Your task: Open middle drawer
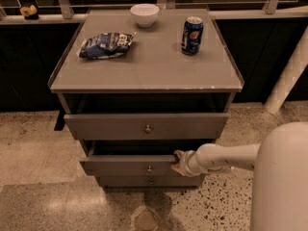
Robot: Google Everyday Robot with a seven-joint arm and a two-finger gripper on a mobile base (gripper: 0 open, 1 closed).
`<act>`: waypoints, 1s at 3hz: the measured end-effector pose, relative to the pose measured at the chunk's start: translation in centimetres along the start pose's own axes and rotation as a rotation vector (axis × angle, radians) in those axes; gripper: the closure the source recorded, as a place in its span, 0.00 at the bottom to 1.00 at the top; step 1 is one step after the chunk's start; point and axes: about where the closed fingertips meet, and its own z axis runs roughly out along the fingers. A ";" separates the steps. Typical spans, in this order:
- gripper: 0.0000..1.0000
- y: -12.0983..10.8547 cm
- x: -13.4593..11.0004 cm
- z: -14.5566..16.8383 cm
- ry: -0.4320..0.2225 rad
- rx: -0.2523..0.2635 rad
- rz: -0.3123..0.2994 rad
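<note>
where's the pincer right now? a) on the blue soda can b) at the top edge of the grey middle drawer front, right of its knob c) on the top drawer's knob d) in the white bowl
b: the pincer sits at the upper edge of the grey flat-fronted middle drawer, just right of its small round metal knob.
</note>
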 end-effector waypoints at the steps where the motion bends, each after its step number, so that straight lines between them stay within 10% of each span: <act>1: 1.00 -0.1 -0.1 -0.2 0.000 0.000 0.000; 3: 1.00 0.5 -0.1 -0.3 0.013 0.007 -0.011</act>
